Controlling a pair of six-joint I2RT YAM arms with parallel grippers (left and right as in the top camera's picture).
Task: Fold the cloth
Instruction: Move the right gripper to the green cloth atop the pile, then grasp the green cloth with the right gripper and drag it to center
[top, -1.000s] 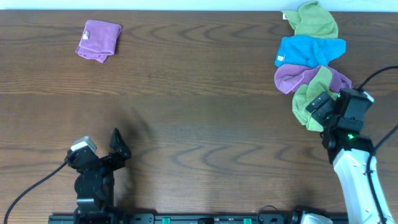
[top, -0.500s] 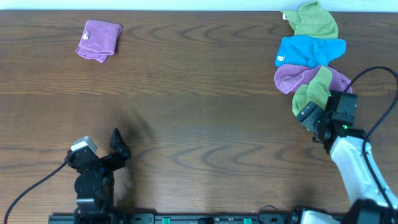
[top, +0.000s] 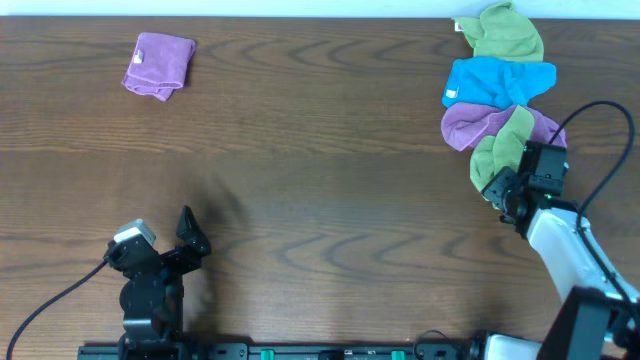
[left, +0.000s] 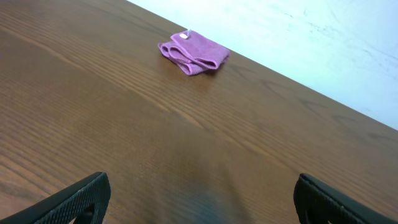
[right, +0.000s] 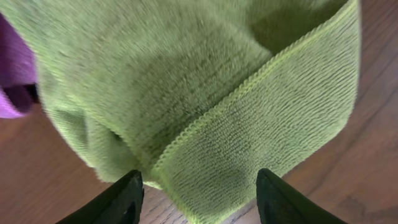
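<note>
At the far left a folded purple cloth (top: 159, 65) lies alone, well apart from everything else; this reads as a finished piece set out of the way. The left pincer (left: 200, 198) sits low at the near edge with its fingers spread wide and nothing between them, apparently idle and clear of the working area. On the right, a heap holds a second green cloth (top: 510, 30) at the back, then a blue cloth (top: 495, 80), a crumpled purple cloth (top: 465, 125) and, nearest the front, a lime-green cloth (top: 497, 150) draped over the purple one. The right pincer (right: 200, 196) is half open and closing right at this cloth's hemmed lower edge, probably lined up to pinch it and draw it off the heap for folding. The bench (top: 320, 150) is dark wood-grain, and a plain white wall (left: 311, 31) rises behind its far edge.
</note>
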